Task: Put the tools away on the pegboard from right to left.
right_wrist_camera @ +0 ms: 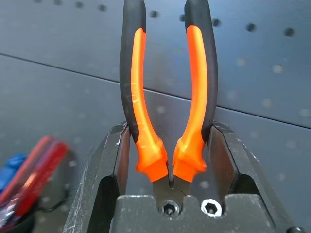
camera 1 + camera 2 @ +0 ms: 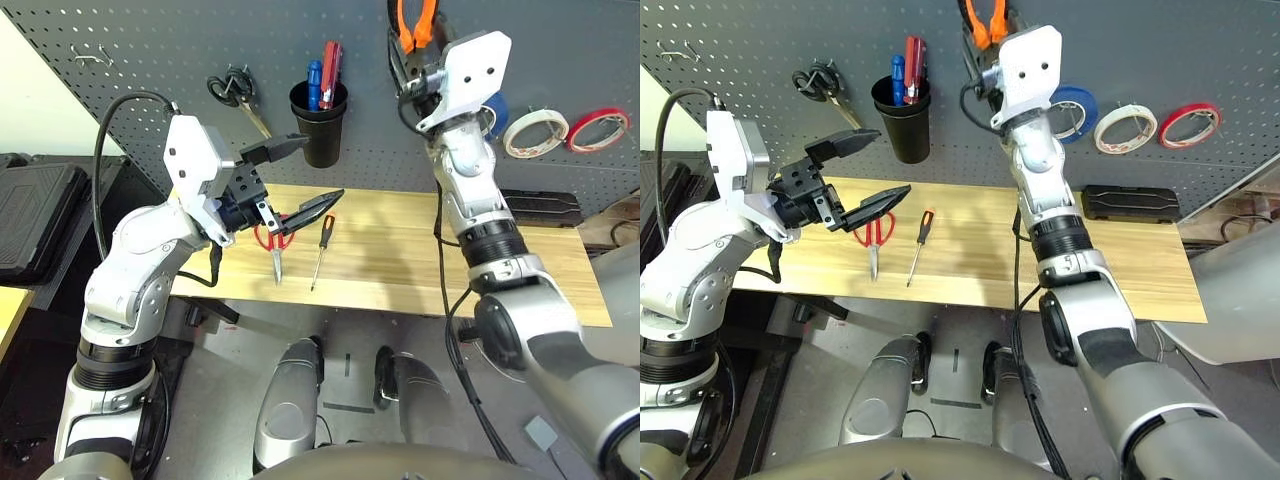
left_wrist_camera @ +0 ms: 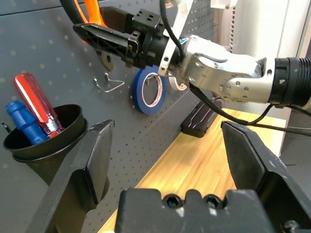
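Note:
My right gripper is raised against the dark pegboard and shut on the orange-and-black pliers, whose handles point up past the fingers. The white tape ring hangs on the pegboard to the right of that arm. On the wooden bench lie the red-handled scissors and, just right of them, the slim orange-and-black-handled screwdriver. My left gripper hovers open above the scissors with nothing between its fingers.
A black cup holding blue and red handles hangs on the pegboard, with black-handled scissors to its left. A blue tape ring and a red tape ring flank the white one. A black case lies at the bench's back right.

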Action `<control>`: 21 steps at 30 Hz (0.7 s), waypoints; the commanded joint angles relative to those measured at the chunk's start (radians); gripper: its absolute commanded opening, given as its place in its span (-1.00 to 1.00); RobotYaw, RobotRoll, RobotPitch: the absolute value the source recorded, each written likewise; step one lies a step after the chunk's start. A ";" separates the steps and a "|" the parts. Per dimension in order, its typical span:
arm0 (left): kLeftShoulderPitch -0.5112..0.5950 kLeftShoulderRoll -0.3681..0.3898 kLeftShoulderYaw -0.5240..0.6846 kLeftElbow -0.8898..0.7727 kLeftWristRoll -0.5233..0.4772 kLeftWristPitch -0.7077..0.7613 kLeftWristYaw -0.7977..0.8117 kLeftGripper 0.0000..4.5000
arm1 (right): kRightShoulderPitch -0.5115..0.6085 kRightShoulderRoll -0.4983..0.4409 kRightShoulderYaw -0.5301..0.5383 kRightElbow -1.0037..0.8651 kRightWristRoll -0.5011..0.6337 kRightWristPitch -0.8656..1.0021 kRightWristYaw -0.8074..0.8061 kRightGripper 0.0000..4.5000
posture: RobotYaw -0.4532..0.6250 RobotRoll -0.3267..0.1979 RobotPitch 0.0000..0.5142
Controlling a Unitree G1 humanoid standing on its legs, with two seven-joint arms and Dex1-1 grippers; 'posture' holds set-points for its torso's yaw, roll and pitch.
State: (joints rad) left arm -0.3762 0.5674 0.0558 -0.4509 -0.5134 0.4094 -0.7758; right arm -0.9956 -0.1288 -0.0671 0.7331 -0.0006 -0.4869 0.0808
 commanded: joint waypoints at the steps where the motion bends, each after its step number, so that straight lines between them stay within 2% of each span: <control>1: 0.007 0.006 -0.012 -0.007 0.003 0.011 0.006 1.00 | -0.039 -0.005 -0.027 0.066 0.016 -0.026 -0.018 0.13 | 0.51 0.25 -0.44; 12: 0.011 0.010 -0.016 -0.020 0.004 0.029 0.021 1.00 | -0.062 0.022 -0.039 0.206 0.035 -0.007 -0.017 0.13 | 0.53 0.25 -0.38; 16: 0.013 0.012 -0.020 -0.019 0.010 0.032 0.021 1.00 | -0.044 0.025 -0.025 0.221 0.008 -0.003 -0.044 0.13 | 0.53 0.25 -0.37; 21: 0.011 0.012 -0.025 -0.014 0.014 0.033 0.022 1.00 | 0.013 0.011 -0.004 0.162 -0.015 -0.118 -0.007 0.87 | 0.52 0.25 -0.35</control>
State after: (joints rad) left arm -0.3755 0.5710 0.0452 -0.4547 -0.5074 0.4361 -0.7548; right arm -1.0042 -0.1092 -0.0812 0.9192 -0.0070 -0.5667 0.0650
